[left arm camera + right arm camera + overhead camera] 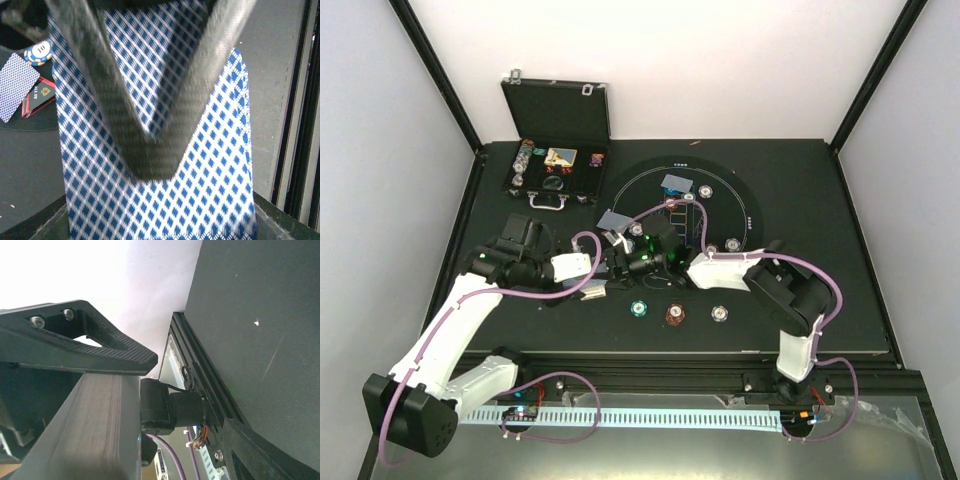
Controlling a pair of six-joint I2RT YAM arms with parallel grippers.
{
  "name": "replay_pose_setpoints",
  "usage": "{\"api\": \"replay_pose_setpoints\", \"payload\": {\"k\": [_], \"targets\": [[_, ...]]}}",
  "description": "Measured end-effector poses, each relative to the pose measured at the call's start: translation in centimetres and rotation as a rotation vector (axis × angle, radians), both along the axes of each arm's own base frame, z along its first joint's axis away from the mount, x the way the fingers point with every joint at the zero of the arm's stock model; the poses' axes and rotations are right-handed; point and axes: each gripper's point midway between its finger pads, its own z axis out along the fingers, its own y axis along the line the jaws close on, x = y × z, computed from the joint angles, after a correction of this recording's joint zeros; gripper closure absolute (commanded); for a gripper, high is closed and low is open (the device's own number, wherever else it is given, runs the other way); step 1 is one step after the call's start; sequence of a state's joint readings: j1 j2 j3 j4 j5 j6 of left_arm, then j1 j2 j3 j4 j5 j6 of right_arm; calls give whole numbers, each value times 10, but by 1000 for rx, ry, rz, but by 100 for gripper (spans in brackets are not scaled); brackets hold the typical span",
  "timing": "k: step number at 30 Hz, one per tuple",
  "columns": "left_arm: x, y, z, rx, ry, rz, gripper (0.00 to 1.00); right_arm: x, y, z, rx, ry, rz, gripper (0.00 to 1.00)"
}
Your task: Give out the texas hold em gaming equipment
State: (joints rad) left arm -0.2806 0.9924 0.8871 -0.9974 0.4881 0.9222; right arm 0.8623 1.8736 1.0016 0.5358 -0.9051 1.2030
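Dealing step in hand. The left gripper's fingers are wide apart on a thick deck of blue-backed cards (210, 180), held at the edge of the round mat (725, 215). The right gripper (642, 258) is close by; I cannot tell its opening. Another card (17, 85) lies on the mat. Next move, in my judgement: carry a card from the held deck to an unserved place and release it flat.

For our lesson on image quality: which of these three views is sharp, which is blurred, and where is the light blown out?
Top external: evenly lit, sharp, though the chips are tiny. Left wrist: the right gripper's finger is smeared and soft over the deck of cards; the 10 chip reads clearly. Right wrist: the wall is washed out white.
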Motion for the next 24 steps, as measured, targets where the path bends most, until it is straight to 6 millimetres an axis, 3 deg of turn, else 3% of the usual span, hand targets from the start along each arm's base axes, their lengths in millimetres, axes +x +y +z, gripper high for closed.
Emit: {"api": "replay_pose_setpoints", "payload": {"k": [7, 17, 24], "targets": [[-1, 2, -2, 14, 5, 6, 98, 10, -16, 4, 1, -24, -35, 48], [-3, 4, -5, 25, 17, 10, 98, 13, -30, 18, -11, -52, -77, 84], [-3, 4, -5, 24, 18, 9, 98, 20, -48, 23, -31, -67, -127, 93]]}}
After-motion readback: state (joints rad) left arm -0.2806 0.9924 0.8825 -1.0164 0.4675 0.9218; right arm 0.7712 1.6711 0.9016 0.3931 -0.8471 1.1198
